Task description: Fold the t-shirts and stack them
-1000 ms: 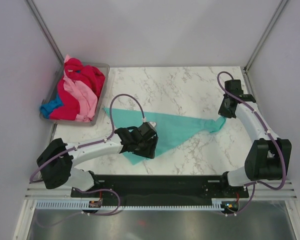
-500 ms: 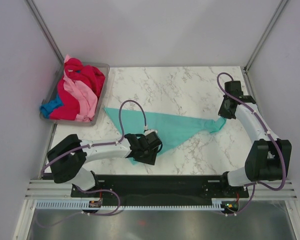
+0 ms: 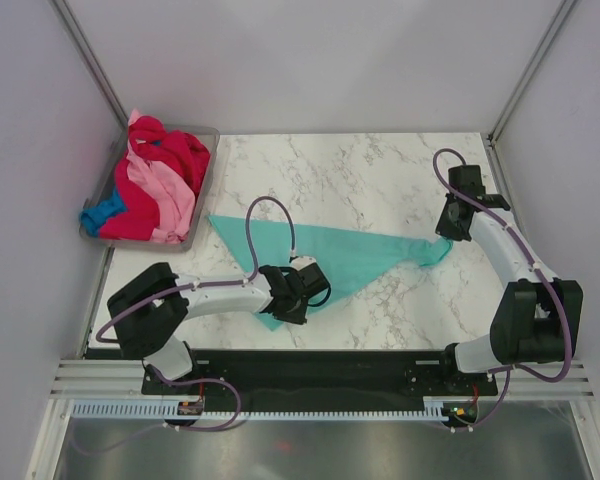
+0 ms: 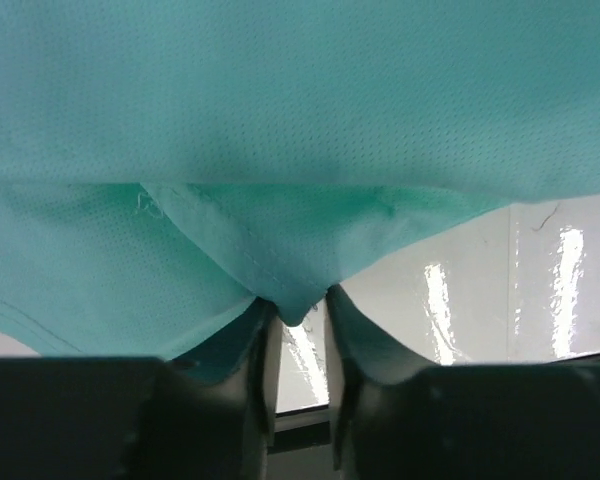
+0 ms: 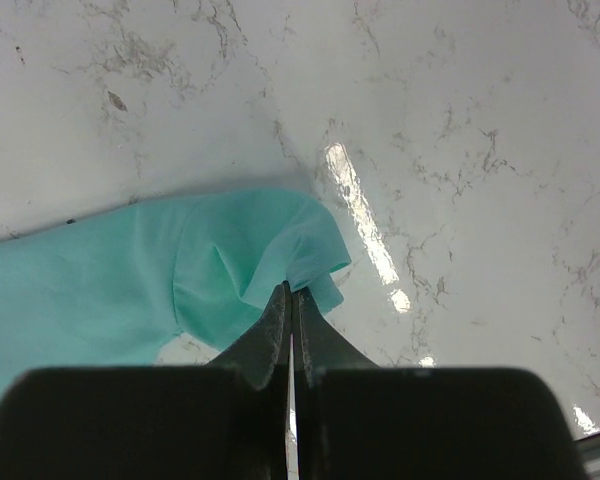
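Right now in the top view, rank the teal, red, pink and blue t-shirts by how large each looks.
1. teal t-shirt, spread out
2. red t-shirt
3. pink t-shirt
4. blue t-shirt
The last three are heaped together, so only their visible parts count.

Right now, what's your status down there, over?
Left gripper pinching near corner of teal cloth t-shirt. Right gripper shut on its right end. Nothing in the way.

The teal tee (image 3: 355,255) lies stretched in a long flat triangle across the middle. One tip points to ten o'clock, a bunched end sits at three, and a corner at six. The crimson tee (image 3: 180,155), pink tee (image 3: 175,200) and blue tee (image 3: 102,213) sit at ten o'clock — one crumpled, unfolded heap.
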You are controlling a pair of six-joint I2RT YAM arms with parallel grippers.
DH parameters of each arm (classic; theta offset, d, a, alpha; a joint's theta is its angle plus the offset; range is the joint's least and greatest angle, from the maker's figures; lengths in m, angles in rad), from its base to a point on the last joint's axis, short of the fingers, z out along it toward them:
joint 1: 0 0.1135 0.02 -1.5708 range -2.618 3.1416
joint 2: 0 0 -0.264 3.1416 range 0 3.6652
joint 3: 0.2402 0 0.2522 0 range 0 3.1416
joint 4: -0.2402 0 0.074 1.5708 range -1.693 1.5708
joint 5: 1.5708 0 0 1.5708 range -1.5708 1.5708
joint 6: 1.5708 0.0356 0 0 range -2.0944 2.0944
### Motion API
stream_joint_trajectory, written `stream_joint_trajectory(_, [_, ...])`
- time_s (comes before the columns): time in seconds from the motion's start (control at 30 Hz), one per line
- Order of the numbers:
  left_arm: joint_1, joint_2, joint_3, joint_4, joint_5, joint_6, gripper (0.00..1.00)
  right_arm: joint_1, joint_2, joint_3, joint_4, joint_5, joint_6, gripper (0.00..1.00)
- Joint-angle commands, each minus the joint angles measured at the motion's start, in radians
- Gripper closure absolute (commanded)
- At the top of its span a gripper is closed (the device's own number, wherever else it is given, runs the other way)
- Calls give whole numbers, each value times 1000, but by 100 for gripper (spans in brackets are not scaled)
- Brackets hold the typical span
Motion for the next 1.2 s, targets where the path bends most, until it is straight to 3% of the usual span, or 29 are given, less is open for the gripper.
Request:
stream_joint_trajectory(0.0, [-3, 35, 42, 65, -64, -27, 74, 1, -32, -11, 28, -8, -5, 100])
stream_joint_trajectory(0.03, [-3, 40, 46, 66, -63, -25, 79, 1, -29, -11, 31, -8, -3, 100])
stream_joint_trajectory(0.07, [-3, 40, 56, 65, -60, -24, 90, 1, -30, -14, 30, -7, -3, 100])
stream_joint_trajectory(0.13, [-3, 37, 64, 65, -49, -24, 98, 1, -32, -17, 30, -10, -5, 100])
stream_joint_trajectory(0.4, [-4, -59, 96, 45, 23, -27, 98, 1, -70, -37, 24, -30, 4, 100])
stream_joint_trajectory(0.6, [-7, -251, 214, -122, -47, 34, 98, 1, -159, -17, -16, -71, 32, 100])
stream_joint_trajectory(0.77, [-6, -409, 447, -341, -165, 116, 98, -1, -383, 51, -5, -180, 46, 100])
stream_joint_trajectory(0.9, [-6, -535, 616, -417, -247, 235, 98, 1, -559, 160, -19, -194, 49, 100])
stream_joint_trajectory(1.17, [-6, -714, 868, -365, -272, 499, 98, 1, -897, 394, -39, 25, 98, 100])
